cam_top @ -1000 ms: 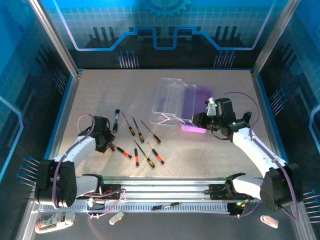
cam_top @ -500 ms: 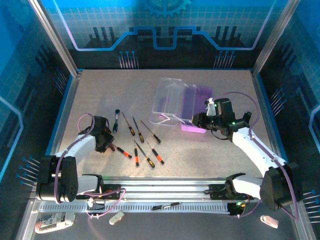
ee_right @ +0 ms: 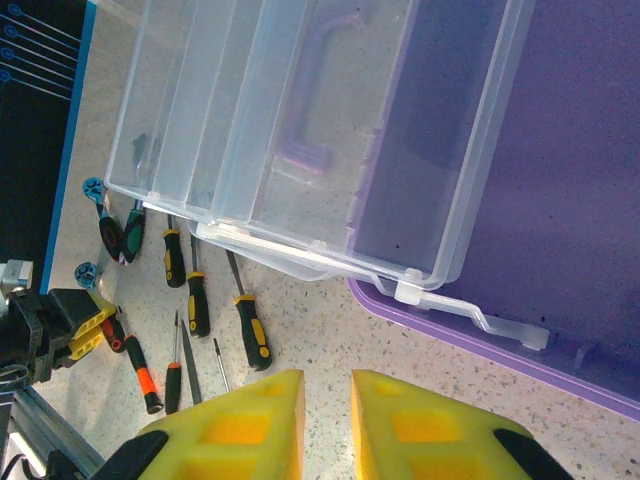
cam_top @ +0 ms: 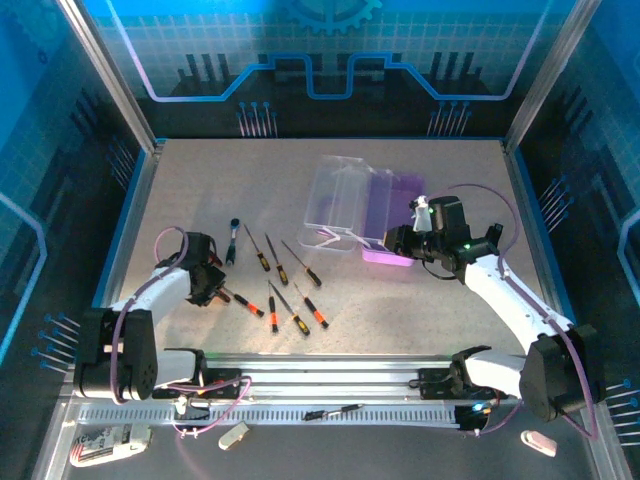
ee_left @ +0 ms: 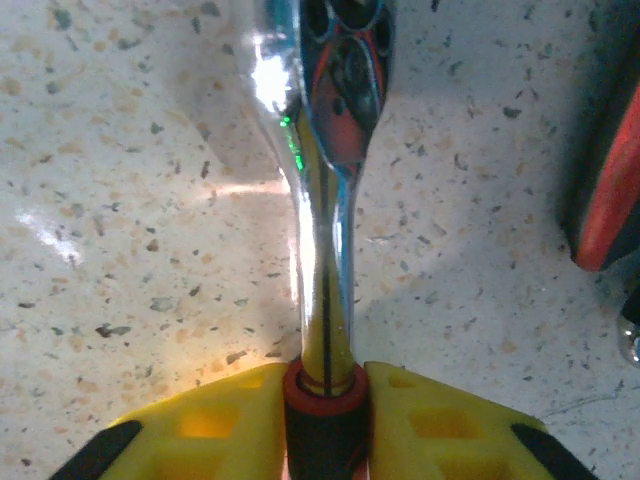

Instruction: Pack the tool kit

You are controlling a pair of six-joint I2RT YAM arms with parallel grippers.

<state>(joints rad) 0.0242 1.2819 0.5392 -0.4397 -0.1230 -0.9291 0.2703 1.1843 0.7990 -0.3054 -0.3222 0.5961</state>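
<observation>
The tool kit case lies open at the back right, its clear lid point(cam_top: 340, 195) point(ee_right: 300, 120) beside the purple base point(cam_top: 402, 200) point(ee_right: 580, 200). The purple handle point(ee_right: 310, 100) shows through the lid. Several black-and-yellow or orange screwdrivers point(cam_top: 285, 285) point(ee_right: 250, 330) lie loose mid-table. My left gripper point(cam_top: 210, 287) point(ee_left: 325, 420) is shut on the black, red-collared handle point(ee_left: 322, 425) of a chrome ratchet driver point(ee_left: 335, 150) lying on the table. My right gripper point(cam_top: 392, 240) point(ee_right: 327, 420) hovers at the case's near edge, its pads a narrow gap apart with nothing between them.
A red-and-black handle point(ee_left: 600, 180) lies just right of the ratchet head. A second black tool point(cam_top: 233, 240) lies behind the left gripper. On the front ledge sit a loose screwdriver point(cam_top: 335, 410) and white objects point(cam_top: 233, 435) point(cam_top: 540, 442). Metal frame posts point(cam_top: 110, 75) flank the table.
My left gripper's jaws have closed in on the ratchet driver's handle, with the wrist barely shifting. The right arm and the case have not moved.
</observation>
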